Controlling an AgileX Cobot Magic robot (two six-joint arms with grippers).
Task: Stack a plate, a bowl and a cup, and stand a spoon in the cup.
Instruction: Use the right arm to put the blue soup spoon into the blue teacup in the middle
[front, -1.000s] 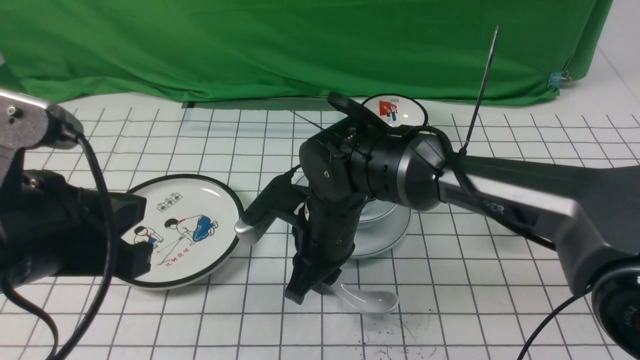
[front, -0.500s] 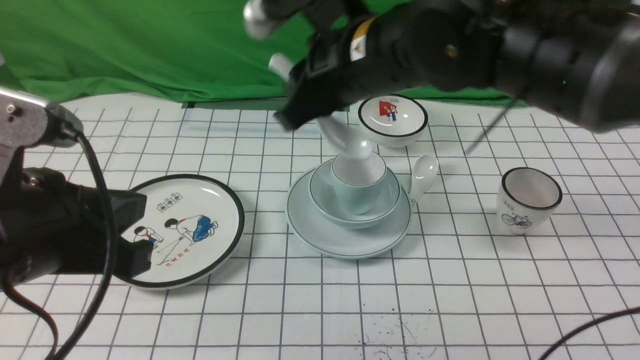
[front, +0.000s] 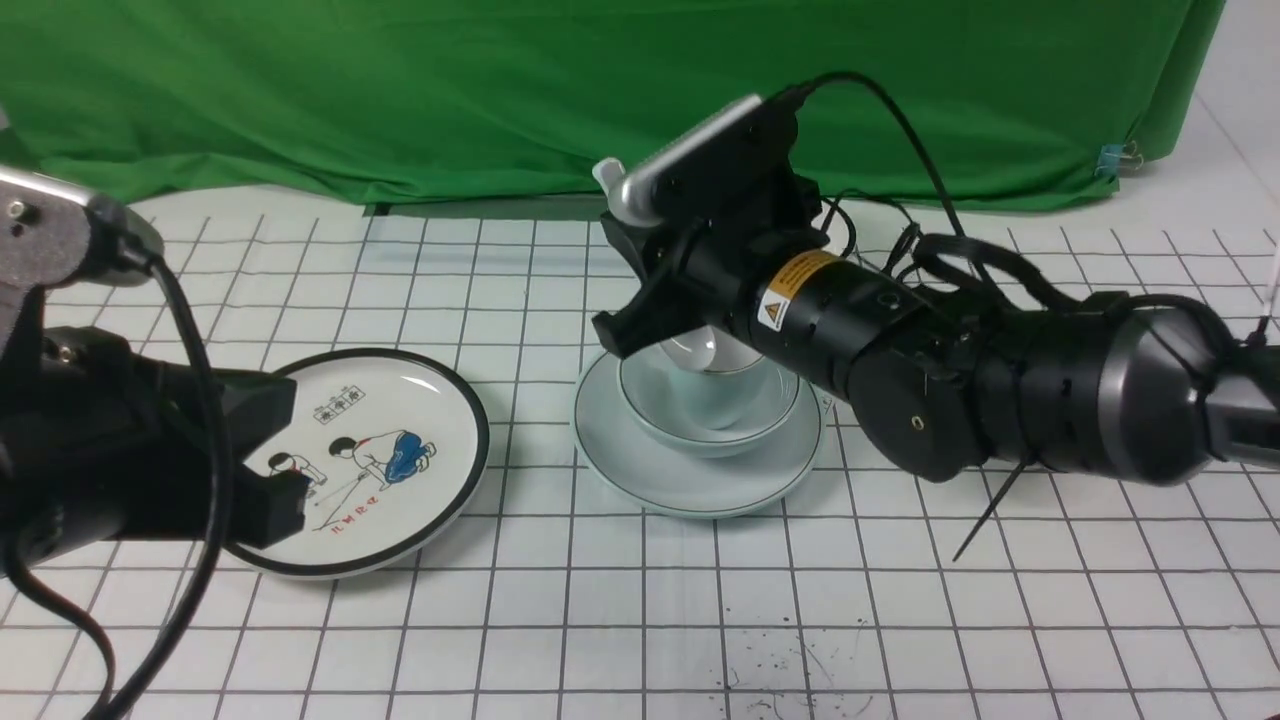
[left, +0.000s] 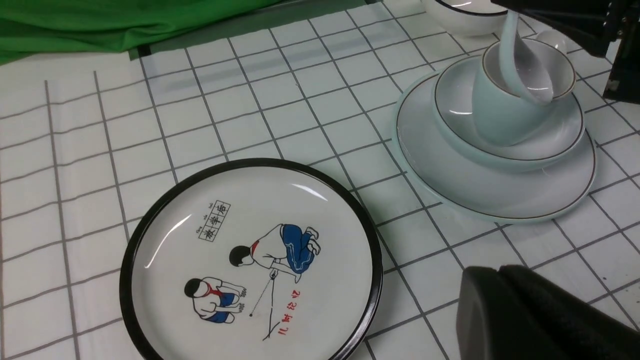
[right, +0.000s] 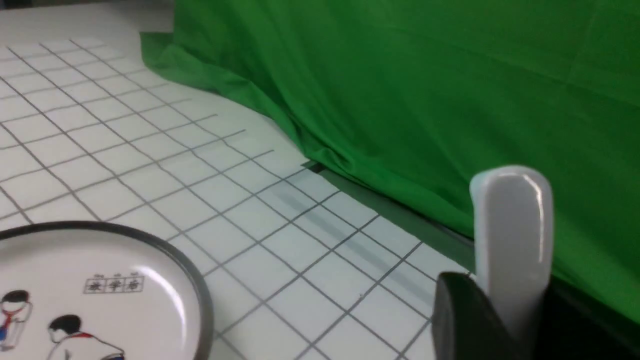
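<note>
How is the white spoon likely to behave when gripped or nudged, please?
Its glossy glaze suggests the spoon is slippery to grip. It looks stiff, brittle ceramic, likely chipping if knocked on the cup. Standing steeply, it could topple if nudged.

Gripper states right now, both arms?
Left gripper: closed, holding nothing.
Right gripper: closed on the spoon, its bowl in the cup.
</note>
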